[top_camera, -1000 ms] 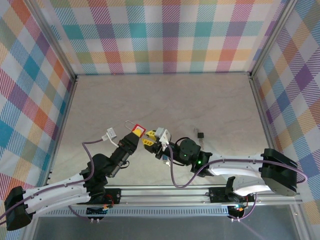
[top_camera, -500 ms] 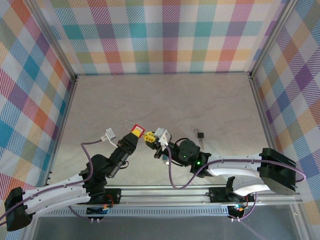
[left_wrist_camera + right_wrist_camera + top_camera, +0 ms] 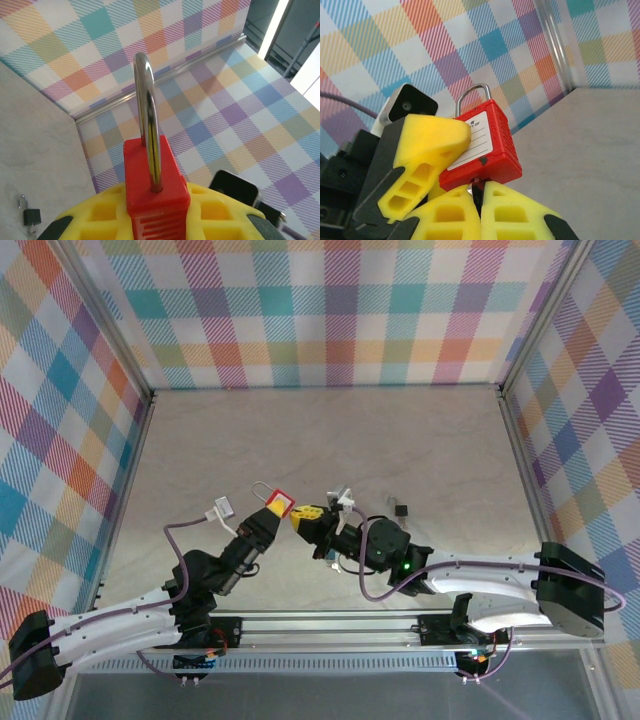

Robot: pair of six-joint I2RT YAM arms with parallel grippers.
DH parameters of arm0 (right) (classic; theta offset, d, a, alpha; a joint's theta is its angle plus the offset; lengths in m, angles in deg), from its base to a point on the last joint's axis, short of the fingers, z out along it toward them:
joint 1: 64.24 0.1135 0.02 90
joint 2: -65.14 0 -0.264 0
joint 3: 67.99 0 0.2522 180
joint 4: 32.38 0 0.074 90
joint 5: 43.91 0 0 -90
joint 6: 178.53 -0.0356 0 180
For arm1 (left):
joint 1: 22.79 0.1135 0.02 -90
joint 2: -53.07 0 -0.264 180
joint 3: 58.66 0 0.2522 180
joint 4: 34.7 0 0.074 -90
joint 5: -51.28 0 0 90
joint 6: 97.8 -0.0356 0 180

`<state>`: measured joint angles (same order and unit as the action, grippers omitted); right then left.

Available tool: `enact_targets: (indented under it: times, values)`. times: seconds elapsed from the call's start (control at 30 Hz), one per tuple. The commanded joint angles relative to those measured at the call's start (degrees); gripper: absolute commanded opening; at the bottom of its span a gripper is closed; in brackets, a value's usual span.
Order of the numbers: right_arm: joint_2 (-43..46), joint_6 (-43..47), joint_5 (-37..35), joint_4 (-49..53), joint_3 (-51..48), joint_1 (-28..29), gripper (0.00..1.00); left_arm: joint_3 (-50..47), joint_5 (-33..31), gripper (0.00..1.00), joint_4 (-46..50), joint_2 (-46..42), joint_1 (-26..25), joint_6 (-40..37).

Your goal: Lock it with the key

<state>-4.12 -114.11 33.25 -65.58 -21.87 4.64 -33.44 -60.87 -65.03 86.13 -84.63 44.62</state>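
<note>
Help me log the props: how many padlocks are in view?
2. The red padlock is clamped in the left gripper; a small black padlock lies on the table farther right. More could be hidden.

The red padlock (image 3: 157,192) stands upright, clamped between the yellow pads (image 3: 107,212) of the left gripper (image 3: 159,220), with one pad on each side of its body. Its steel shackle (image 3: 147,100) rises straight from the body, seen edge-on. Well to the right of the red padlock, a small black padlock (image 3: 31,216) lies on the pale table (image 3: 35,150). Just right of the red padlock, a black block (image 3: 235,187) shows behind the pad. A plaid wall (image 3: 210,100) stands behind it.
</note>
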Motion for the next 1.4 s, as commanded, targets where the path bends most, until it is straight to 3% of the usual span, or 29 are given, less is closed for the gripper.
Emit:
enact_targets:
  times: [0.0,0.27,0.4,0.6,0.7,0.77,0.83,0.87,0.9,0.93,1.1,1.2,1.3,1.37]
  values:
    - [3.29,-21.12,-1.73,-9.21,-0.90,-2.72,0.00,-0.99,0.27,0.00,-6.26,-0.54,-0.38,-3.38]
    - [-0.90,-38.03,-0.92,-18.44,-4.77,-7.01,0.00,-1.42,0.56,0.00,-9.01,-0.24,-0.38,-4.04]
    - [-6.75,-44.66,-0.89,-31.05,-6.68,-8.34,0.00,-1.68,0.77,0.00,-10.17,-0.08,-0.38,-4.54]
    - [-11.57,-52.87,-0.17,-33.64,-6.14,-9.70,0.00,-2.15,0.98,0.00,-12.11,-0.01,-0.38,-5.17]
    - [-11.29,-49.09,2.04,-32.92,-4.90,-9.84,0.00,-2.10,0.71,0.00,-12.15,0.08,-0.38,-5.27]
    - [-9.60,-40.31,3.84,-31.82,-4.76,-9.90,0.00,-2.06,0.64,0.00,-12.20,0.01,-0.38,-5.30]
    - [-5.02,-34.59,2.78,-23.25,-5.44,-9.87,0.00,-1.81,0.64,0.00,-11.54,-0.39,-0.38,-5.28]
    - [-2.76,-30.13,2.67,-19.85,-5.36,-9.84,0.17,-1.52,0.68,0.00,-10.65,-0.81,-0.38,-5.36]
    - [-0.75,-25.08,3.17,-15.80,-4.62,-9.59,0.42,-1.13,0.60,0.00,-9.21,-1.35,-0.38,-5.40]
    - [1.03,-22.63,3.27,-10.89,-3.87,-9.57,0.51,-0.79,0.37,0.00,-7.82,-1.81,-0.39,-5.65]
    - [4.12,-8.93,3.83,1.97,-1.28,-8.19,0.68,1.53,-0.79,0.00,-2.92,-2.32,-0.39,-6.83]
    - [4.57,-2.01,4.18,17.64,4.08,-7.62,0.67,7.34,-1.20,0.00,10.03,-2.54,-0.38,-7.77]
    - [5.90,6.93,3.58,31.05,8.95,-6.50,0.56,10.68,-1.58,0.00,16.02,-2.55,-0.38,-9.01]
    - [8.06,9.69,0.76,37.65,10.47,-6.39,0.40,13.58,-1.34,0.00,21.00,-2.56,-0.34,-10.90]
